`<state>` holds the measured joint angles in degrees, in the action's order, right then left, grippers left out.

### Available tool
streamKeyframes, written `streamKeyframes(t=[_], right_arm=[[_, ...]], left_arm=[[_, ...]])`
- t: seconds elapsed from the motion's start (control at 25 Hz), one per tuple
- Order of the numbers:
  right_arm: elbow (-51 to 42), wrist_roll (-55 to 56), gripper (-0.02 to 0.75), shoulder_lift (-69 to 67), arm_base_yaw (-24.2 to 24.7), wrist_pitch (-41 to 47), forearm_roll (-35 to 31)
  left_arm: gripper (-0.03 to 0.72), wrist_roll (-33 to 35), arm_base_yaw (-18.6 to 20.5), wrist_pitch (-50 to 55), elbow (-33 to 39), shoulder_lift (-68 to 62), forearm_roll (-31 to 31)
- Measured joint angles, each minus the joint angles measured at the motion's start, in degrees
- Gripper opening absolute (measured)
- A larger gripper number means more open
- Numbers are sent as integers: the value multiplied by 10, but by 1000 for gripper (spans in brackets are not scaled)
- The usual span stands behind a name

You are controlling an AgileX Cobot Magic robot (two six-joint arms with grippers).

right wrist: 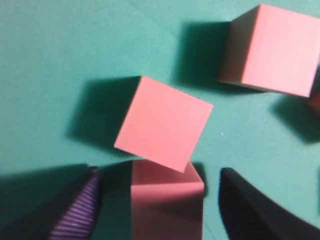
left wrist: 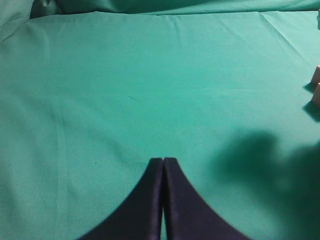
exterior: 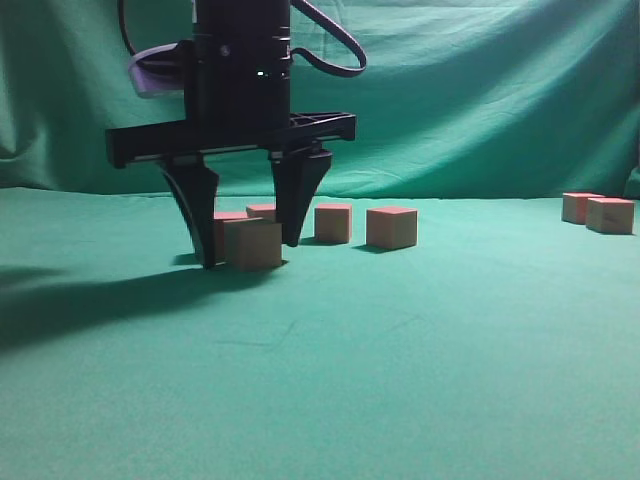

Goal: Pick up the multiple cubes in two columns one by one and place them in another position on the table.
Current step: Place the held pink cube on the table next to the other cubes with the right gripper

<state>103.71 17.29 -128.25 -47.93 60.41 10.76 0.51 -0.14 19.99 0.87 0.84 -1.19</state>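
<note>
Cube (right wrist: 167,205) sits between my right gripper's (right wrist: 160,210) spread fingers; left gripper (left wrist: 163,200), pressed together, hangs well apart.

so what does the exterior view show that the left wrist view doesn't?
Exterior only: the right tool, open, down at the table around a cube, more cubes behind it, and a far pair at right. Left wrist only: the left tool, shut, over bare cloth. Both: the green table and backdrop; two edge cubes show in the left wrist view, though which they match is unclear.
</note>
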Motion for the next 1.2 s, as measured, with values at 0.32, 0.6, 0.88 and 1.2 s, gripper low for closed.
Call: streamKeyframes(t=[0.32, 0.6, 0.88, 1.2], right_arm=[[0, 0, 504, 0, 0, 1, 0], [0, 0, 504, 14, 0, 10, 0], [36, 0, 504, 74, 0, 82, 5], [70, -4, 504, 162, 0, 105, 35]], left_arm=[[0, 0, 0, 0, 0, 0, 0], [0, 0, 0, 0, 0, 0, 0], [0, 0, 0, 0, 0, 0, 0], [0, 0, 0, 0, 0, 0, 0]])
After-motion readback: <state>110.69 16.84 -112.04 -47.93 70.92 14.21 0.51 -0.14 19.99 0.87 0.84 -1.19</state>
